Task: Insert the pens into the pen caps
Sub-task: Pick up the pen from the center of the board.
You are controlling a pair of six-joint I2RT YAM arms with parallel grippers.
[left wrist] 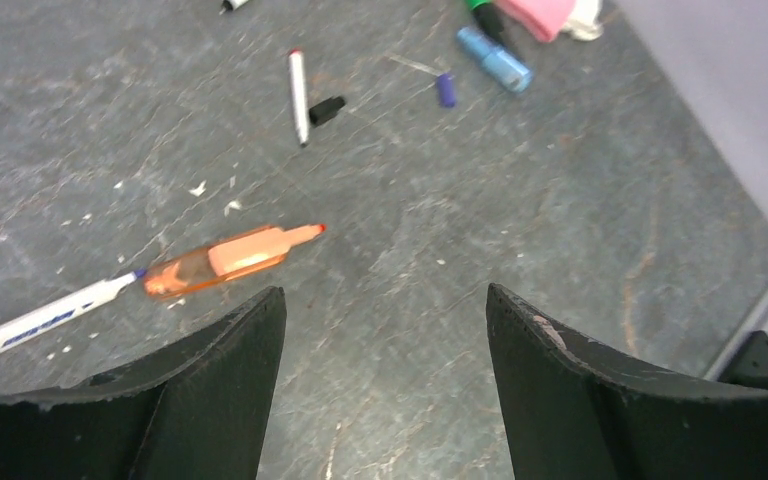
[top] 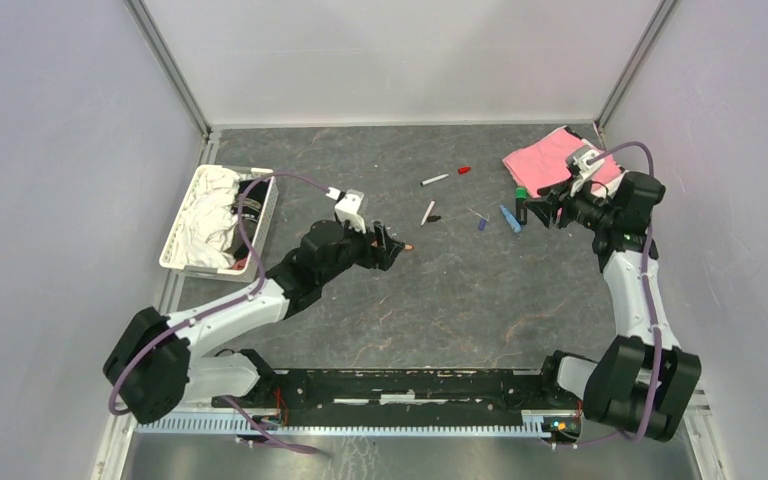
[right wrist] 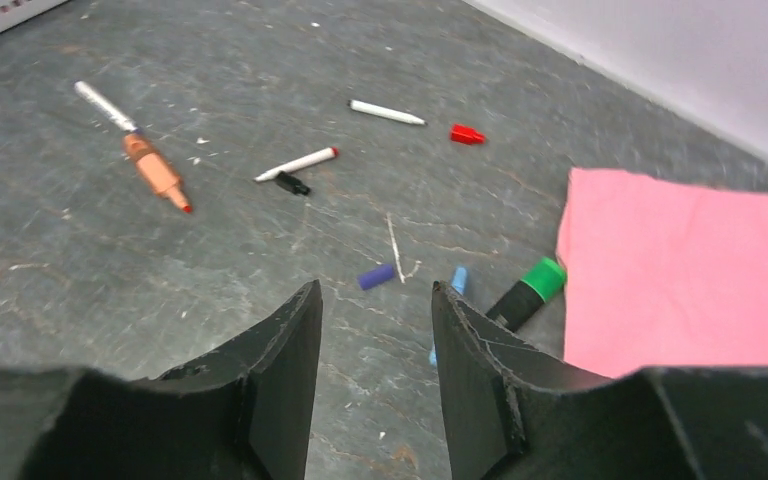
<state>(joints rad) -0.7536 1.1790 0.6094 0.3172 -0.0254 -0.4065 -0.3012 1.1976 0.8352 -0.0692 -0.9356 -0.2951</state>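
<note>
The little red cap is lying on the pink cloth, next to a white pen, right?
No. The red cap lies on the table, apart from the pink cloth, as the right wrist view shows. It is next to a white pen.

Pink cloth (top: 545, 158) far right; white basket (top: 178, 232) far left, crumpled white cloths (top: 210, 205) inside.

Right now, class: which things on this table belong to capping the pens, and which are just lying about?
For the job:
white pens
orange marker
blue marker
black-and-green marker
red cap
black cap
purple cap

Lying about:
pink cloth
white basket of cloths
</note>
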